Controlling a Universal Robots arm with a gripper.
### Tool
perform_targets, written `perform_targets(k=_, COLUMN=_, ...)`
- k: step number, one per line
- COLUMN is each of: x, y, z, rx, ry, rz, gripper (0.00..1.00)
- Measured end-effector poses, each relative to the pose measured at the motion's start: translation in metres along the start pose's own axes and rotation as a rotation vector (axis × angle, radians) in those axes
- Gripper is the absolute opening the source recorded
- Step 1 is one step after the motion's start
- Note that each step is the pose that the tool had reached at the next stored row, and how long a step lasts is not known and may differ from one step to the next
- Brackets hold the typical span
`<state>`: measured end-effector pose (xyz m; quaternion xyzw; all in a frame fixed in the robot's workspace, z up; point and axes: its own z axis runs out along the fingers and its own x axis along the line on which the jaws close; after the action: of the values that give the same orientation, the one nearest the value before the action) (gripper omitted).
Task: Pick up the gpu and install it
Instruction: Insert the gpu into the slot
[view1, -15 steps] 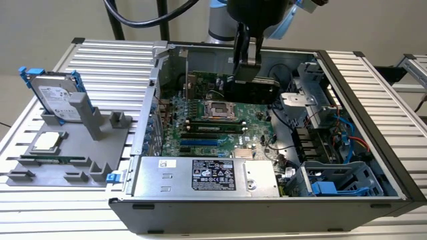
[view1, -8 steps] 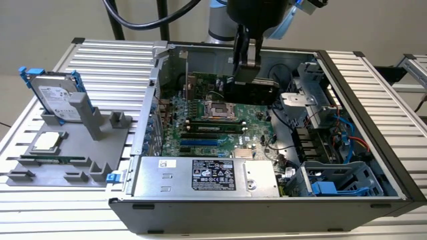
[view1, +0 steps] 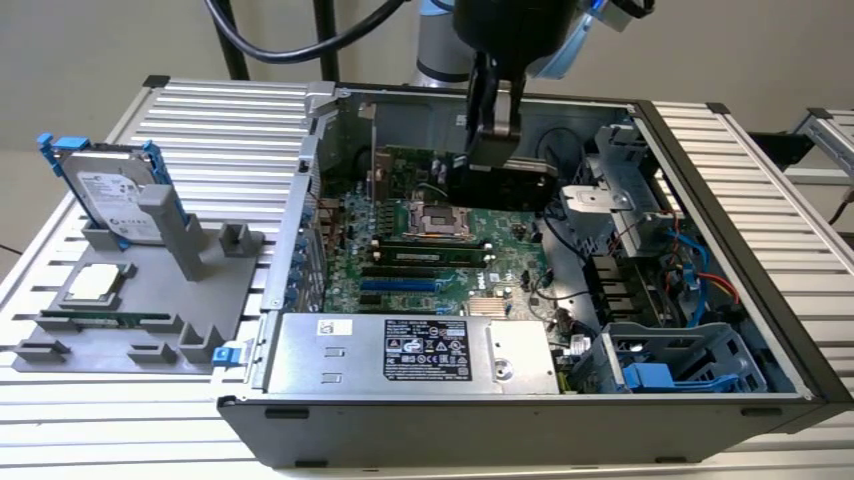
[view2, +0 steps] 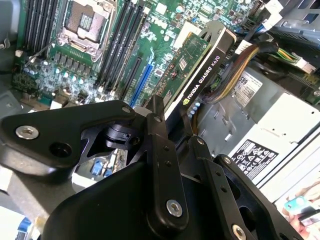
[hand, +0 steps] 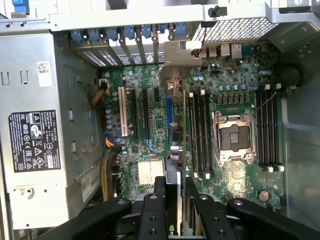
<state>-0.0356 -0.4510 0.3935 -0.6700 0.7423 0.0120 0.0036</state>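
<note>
Arm reaches straight down into the open computer case (view1: 694, 150). Gripper (view1: 497, 140) pinches the gpu (view2: 200, 70) on edge, held just above the green motherboard (hand: 235, 75), beside the empty processor socket (view1: 438, 216).

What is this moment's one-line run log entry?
gripper: shut on gpu | gpu: held edge-on above motherboard inside open case | not seated

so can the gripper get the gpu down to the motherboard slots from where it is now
Probably yes. The gripper holds the gpu inside the open case, above the motherboard. Its slots look bare, though cables run close beside the card.
</note>
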Motion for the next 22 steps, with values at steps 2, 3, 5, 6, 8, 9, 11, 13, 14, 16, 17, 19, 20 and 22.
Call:
perform_targets(k=2, x=0.0, y=0.0, z=0.0004, rx=0.0, ry=0.0002, rz=0.0, gripper=0.0)
perform_targets(k=3, x=0.0, y=0.0, z=0.0005, rx=-0.0001, ry=0.0003, rz=0.0, gripper=0.0)
perform_targets(k=5, x=0.0, y=0.0, z=0.0009, rx=0.0, ry=0.0001, rz=0.0, gripper=0.0)
perform_targets(k=6, x=0.0, y=0.0, z=0.0012, rx=0.0, ry=0.0, rz=0.0, gripper=0.0)
perform_targets(k=8, x=0.0, y=0.0, z=0.0017, rx=0.0, ry=0.0, rz=0.0, gripper=0.0)
perform_targets(k=9, x=0.0, y=0.0, z=0.0017, rx=0.0, ry=0.0001, rz=0.0, gripper=0.0)
perform_targets(k=11, x=-0.0001, y=0.0, z=0.0019, rx=0.0, ry=0.0001, rz=0.0, gripper=0.0)
perform_targets(k=13, x=-0.0001, y=0.0, z=0.0024, rx=0.0, ry=0.0, rz=0.0, gripper=0.0)
perform_targets(k=14, x=-0.0001, y=0.0, z=0.0027, rx=0.0, ry=-0.0001, rz=0.0, gripper=0.0)
perform_targets(k=16, x=-0.0001, y=0.0, z=0.0034, rx=0.0, ry=0.0, rz=0.0, gripper=0.0)
perform_targets(k=17, x=-0.0001, y=0.0, z=0.0039, rx=0.0, ry=-0.0001, rz=0.0, gripper=0.0)
perform_targets(k=19, x=-0.0001, y=-0.0001, z=0.0051, rx=0.0, ry=0.0, rz=0.0, gripper=0.0)
perform_targets(k=20, x=-0.0001, y=-0.0001, z=0.0058, rx=0.0, ry=0.0002, rz=0.0, gripper=0.0)
perform_targets(k=22, x=-0.0001, y=-0.0001, z=0.0073, rx=0.0, ry=0.0002, rz=0.0, gripper=0.0)
